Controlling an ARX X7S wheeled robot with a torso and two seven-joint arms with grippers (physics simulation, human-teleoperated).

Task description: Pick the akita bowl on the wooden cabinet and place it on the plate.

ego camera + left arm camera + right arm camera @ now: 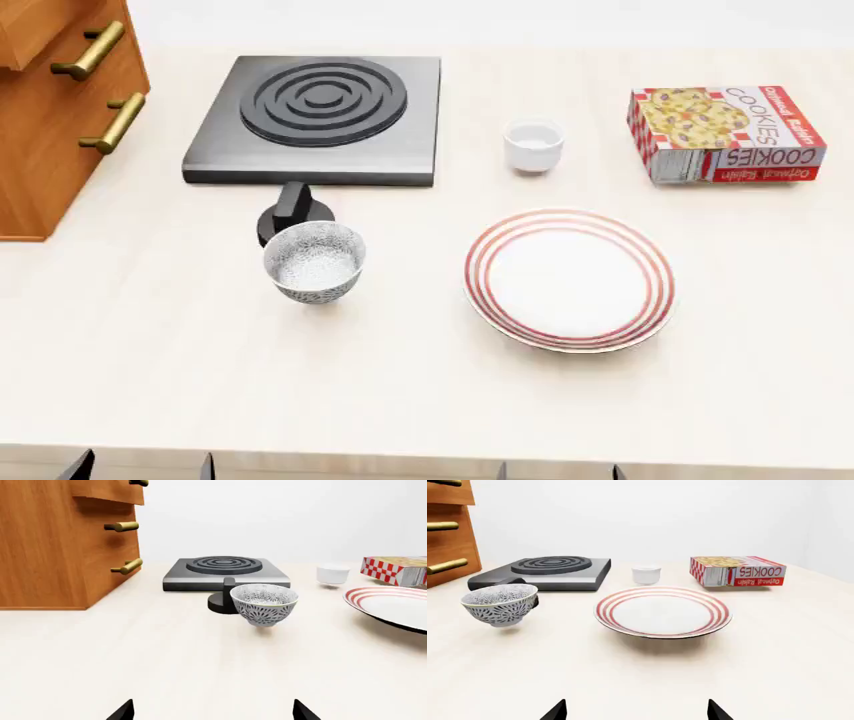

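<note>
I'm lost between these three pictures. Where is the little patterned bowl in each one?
Left wrist view: the patterned bowl sits near the middle, just in front of the stove's black knob.
Head view: the bowl is left of centre, left of the red-ringed plate.
Right wrist view: the bowl is at the left side.
Shared landmark: the grey stove plate behind the bowl.

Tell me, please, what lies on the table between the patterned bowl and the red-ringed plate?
Nothing: the head view shows only bare pale tabletop between the patterned bowl and the red-ringed plate.
</note>
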